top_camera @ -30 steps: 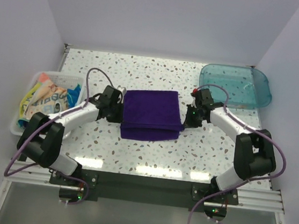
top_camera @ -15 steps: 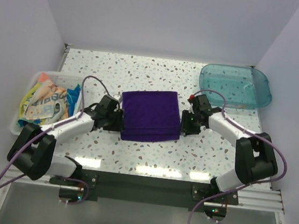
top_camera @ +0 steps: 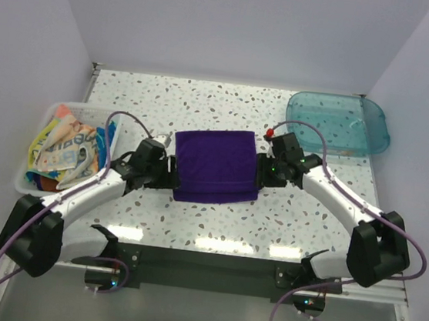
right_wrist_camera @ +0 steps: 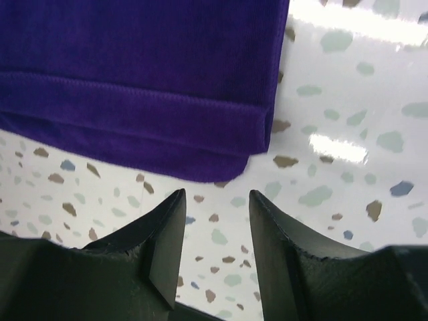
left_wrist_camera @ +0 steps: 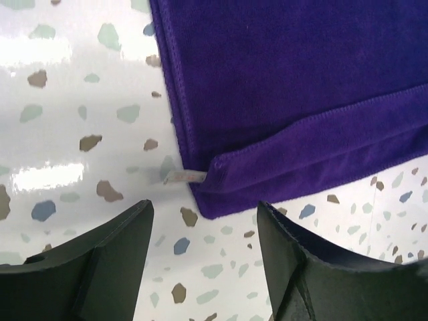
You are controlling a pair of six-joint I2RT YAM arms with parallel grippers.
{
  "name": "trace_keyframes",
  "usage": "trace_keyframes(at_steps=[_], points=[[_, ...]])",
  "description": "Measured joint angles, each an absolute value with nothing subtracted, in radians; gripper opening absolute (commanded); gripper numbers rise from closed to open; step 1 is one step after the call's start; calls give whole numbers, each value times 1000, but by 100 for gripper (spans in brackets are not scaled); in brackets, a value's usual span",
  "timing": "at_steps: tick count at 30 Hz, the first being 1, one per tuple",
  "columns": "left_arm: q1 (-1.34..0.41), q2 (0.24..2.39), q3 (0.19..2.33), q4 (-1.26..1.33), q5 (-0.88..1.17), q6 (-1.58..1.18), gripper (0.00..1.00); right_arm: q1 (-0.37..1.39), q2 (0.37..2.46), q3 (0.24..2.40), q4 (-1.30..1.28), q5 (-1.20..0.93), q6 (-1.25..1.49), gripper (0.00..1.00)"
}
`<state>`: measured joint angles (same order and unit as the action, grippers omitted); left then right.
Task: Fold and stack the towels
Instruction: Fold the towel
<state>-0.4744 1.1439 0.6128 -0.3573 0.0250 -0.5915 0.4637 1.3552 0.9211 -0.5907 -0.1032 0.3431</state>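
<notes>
So the glossy speckled table (top_camera: 229, 104) is the big one here, cloth probably slides on it easily. The purple towel (top_camera: 215, 164) lies folded in the middle of it, between the two arms, and its layers aren't quite flush along the edge. If either arm drags across it while pulling away, we reckon the top layer skews and the fold opens up.

The white bin (top_camera: 87, 109) on the left holds the other towels (top_camera: 64, 151) in a jumbled heap, so grabbing one could haul a second along. The teal tray (top_camera: 339, 120) sits at the far right, well apart.

The left gripper (left_wrist_camera: 204, 214) is spread wide and empty, tips just short of a towel corner. The right gripper (right_wrist_camera: 216, 197) is spread and empty too, by the towel's right edge.

Smallest worry for us: the little white tag (left_wrist_camera: 179, 176) poking out at that corner could snag a finger
</notes>
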Motion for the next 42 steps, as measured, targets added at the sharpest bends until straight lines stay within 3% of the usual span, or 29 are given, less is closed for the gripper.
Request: trace_keyframes(at_steps=[12,20,27,42], points=[[-475,1449,882,-346,54,-412,64,464,1673,1162,-558,-74,173,47],[-496,1586,929,-368,170,-257,61,464,1784,1218,-546,-112,94,50],[-539,1606,929,-390,233,-191,55,464,1817,1221,-542,-171,63,50],[-624,1481,799,-411,282,-165,54,464,1784,1114,-529,-282,64,45]])
